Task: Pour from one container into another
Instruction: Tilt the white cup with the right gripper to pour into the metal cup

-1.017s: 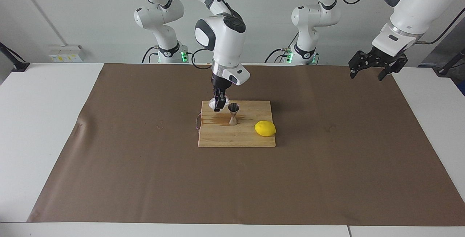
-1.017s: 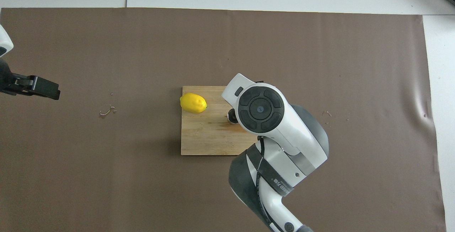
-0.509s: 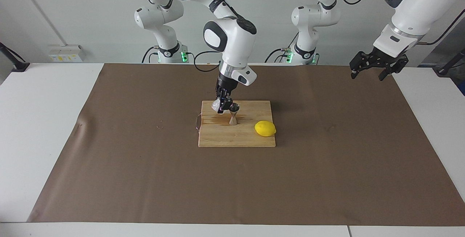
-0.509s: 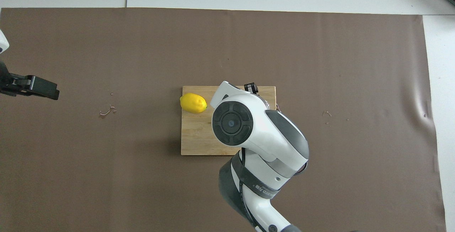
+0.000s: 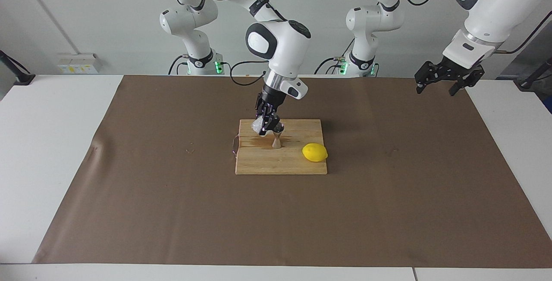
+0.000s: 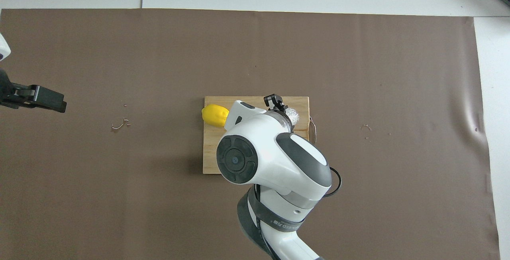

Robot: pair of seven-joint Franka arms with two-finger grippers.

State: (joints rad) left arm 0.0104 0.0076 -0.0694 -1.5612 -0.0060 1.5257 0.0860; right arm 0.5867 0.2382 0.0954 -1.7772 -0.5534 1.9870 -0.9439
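Across the middle of the table (image 5: 51,143) lies a brown paper sheet (image 5: 172,212) that reaches almost to the table's edge at the robots' end and leaves white margins at both arms' ends. On its centre sits a wooden cutting board (image 5: 280,164), with wide bare paper on every side of it.

On the board the metal jigger (image 5: 276,141) stands upright, silver and hourglass-shaped, its upper cone partly hidden by the gripper. A yellow lemon (image 5: 315,152) lies on the board toward the left arm's end, apart from the jigger, close to the board's edge. A thin wire loop (image 5: 234,145) hangs off the board's edge at the right arm's end.

The right gripper (image 5: 266,122) is over the board, directly above the jigger, its fingers clamped on the glass cup (image 5: 258,126). The cup is small, whitish and textured, tilted toward the jigger's mouth and held clear of the board. In the overhead view the right arm covers much of the board, and the cup (image 6: 293,113) shows just past the wrist.

The left gripper (image 5: 448,78) waits in the air over the paper at its own end, fingers apart, well away from the board.
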